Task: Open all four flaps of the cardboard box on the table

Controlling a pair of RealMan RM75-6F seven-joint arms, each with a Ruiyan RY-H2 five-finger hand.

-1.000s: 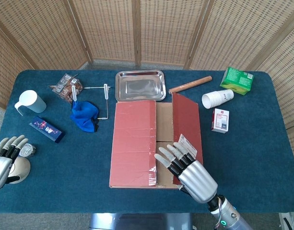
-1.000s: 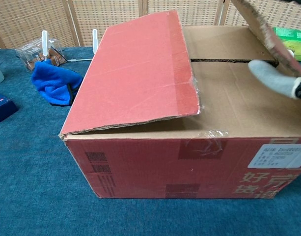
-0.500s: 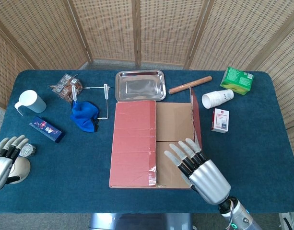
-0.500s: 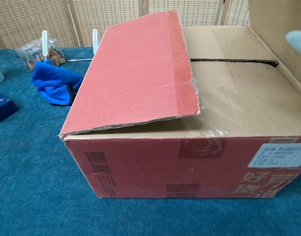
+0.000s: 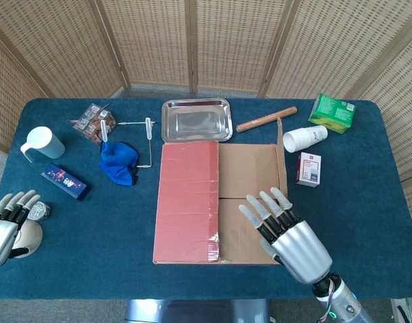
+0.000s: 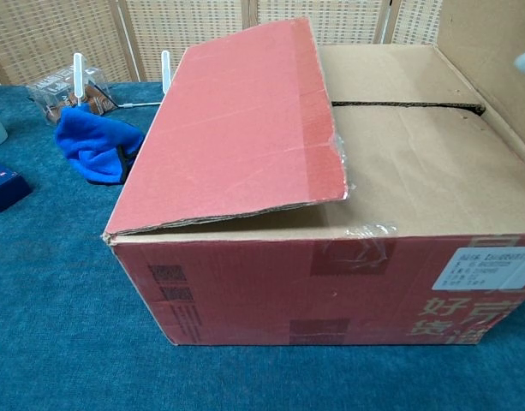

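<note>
The red cardboard box sits mid-table, near the front edge. Its left outer flap lies closed, slightly raised at its free edge. The right outer flap stands about upright. Beneath them, two brown inner flaps lie flat and closed, a dark seam between them. My right hand hovers over the box's front right corner, fingers spread, holding nothing. My left hand hovers at the table's front left edge, fingers extended, empty.
A steel tray lies behind the box, with a wooden rolling pin, paper cups, a green box and a small white carton to the right. Left lie a blue cloth, white pitcher, dark packet and snack bag.
The right outer flap swung from leaning over the box to about upright. My right hand moved rightward and back toward the front right corner. The left hand stayed still.
</note>
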